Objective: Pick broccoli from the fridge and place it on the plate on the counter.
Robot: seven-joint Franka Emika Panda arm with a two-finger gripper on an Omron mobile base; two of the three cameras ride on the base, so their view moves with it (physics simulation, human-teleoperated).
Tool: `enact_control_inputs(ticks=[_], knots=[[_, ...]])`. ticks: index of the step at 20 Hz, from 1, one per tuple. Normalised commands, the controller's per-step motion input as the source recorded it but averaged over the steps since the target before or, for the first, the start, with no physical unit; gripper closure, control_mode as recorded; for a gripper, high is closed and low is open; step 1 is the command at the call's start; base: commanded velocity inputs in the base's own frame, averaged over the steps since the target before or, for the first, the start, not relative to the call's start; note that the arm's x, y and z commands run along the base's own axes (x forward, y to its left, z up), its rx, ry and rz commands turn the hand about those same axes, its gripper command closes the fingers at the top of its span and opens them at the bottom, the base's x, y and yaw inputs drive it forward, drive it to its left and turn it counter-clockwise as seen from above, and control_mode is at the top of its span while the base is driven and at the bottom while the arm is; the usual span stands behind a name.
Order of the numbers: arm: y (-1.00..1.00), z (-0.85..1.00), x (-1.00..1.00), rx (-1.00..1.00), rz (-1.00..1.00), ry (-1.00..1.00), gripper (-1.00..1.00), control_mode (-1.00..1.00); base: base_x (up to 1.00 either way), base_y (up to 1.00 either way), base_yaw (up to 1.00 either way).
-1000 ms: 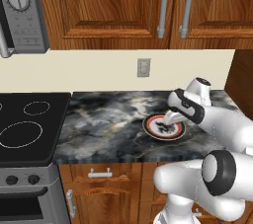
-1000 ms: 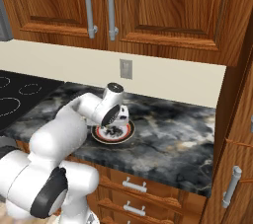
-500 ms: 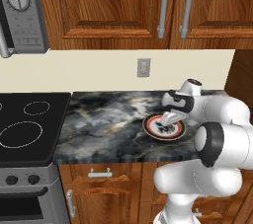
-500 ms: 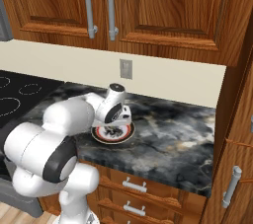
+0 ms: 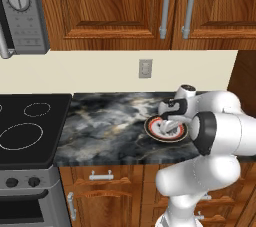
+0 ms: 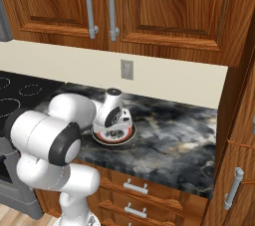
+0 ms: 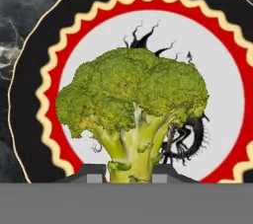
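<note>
Broccoli (image 7: 133,104) stem clamped in jaws, crown pointing away over plate (image 7: 232,90).

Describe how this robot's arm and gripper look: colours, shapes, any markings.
The arm is built of glossy white, rounded segments with bulbous elbows, joined by dark grey-black round joint caps. No loose cables show. The white hand carries a dark panel with a small red mark on its side. The gripper ends in two small dark grey, blocky fingertips.

Arm (image 5: 220,121) folded low; tool (image 7: 129,174) pointing down, clamped tight.
</note>
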Motion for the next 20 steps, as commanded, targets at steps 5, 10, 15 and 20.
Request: enact_control_inputs(ticks=[5, 10, 15, 20], knots=[[0.00, -0.21, 0.01, -0.05, 0.01, 0.00, 1.00, -1.00, 0.00, 0.00, 0.00], [0.00, -0.17, 0.00, -0.02, 0.01, 0.00, 1.00, -1.00, 0.00, 0.00, 0.00], [0.00, -0.12, 0.00, -0.01, 0.01, 0.00, 1.00, -1.00, 0.00, 0.00, 0.00], [0.00, -0.04, 0.00, -0.01, 0.00, 0.00, 1.00, -1.00, 0.00, 0.00, 0.00]])
